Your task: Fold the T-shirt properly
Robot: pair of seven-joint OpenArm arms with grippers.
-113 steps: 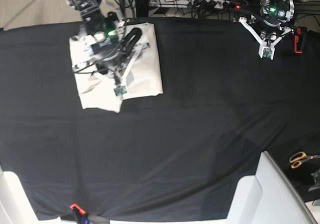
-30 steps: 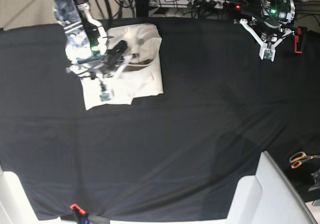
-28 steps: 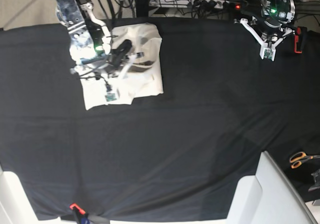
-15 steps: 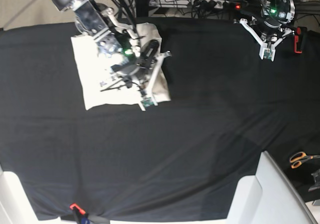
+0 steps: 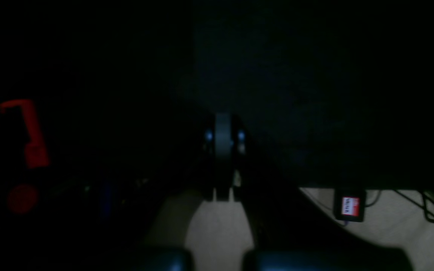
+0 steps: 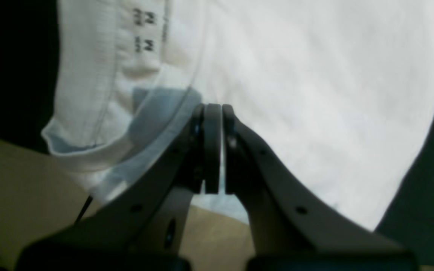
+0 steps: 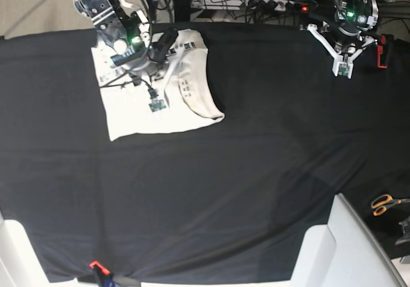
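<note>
T-shirt (image 7: pixel 150 101) folded, lying near the far left corner of the desk (image 7: pixel 256 172), on the black cover. One rounded flap bulges out toward the desk centre. Right end effector (image 6: pixel 213 150) over the shirt's far part, jaws pressed together; wrist view shows no cloth caught between them, just white fabric and the collar label (image 6: pixel 143 28) behind. Left end effector (image 5: pixel 223 150) at the far right corner, jaws together, nothing held. Orange scissors (image 7: pixel 384 204) off the right edge.
</note>
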